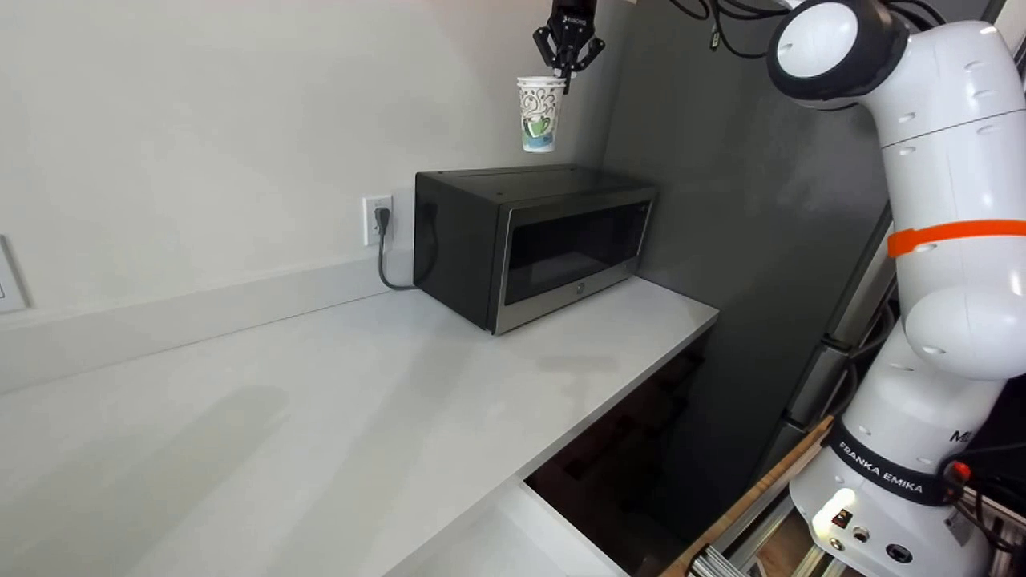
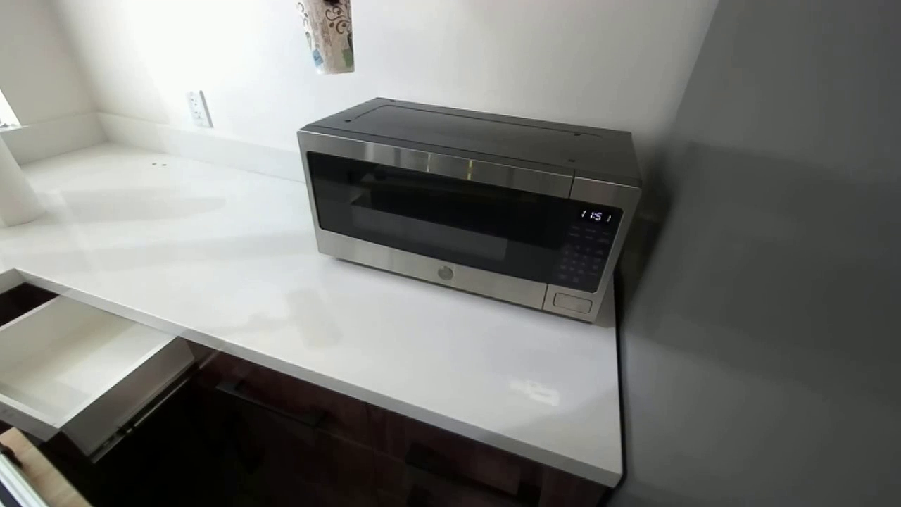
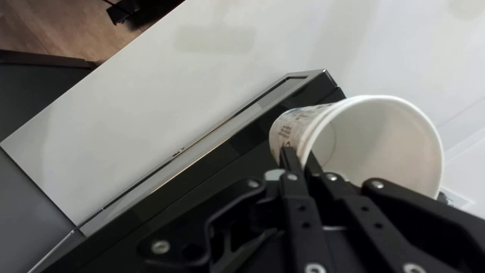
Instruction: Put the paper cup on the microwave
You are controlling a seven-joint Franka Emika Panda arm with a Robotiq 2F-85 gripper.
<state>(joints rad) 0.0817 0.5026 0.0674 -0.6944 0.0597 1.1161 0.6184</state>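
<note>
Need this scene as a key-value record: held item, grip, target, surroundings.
held: tapered white paper cup, green-and-blue print, mouth up
grip: black two-finger gripper, shut on cup's rim
target: dark grey boxy metal microwave, dark glass front; lit display reads 11:51
cup vs target: in the air, higher than microwave's top, not touching
support: white countertop under microwave
power: black cord plugged into white wall outlet
storage: white rectangular drawer, open
status: cup not yet placed

Patterned paper cup aloft, upright, higher than grey microwave.
</note>
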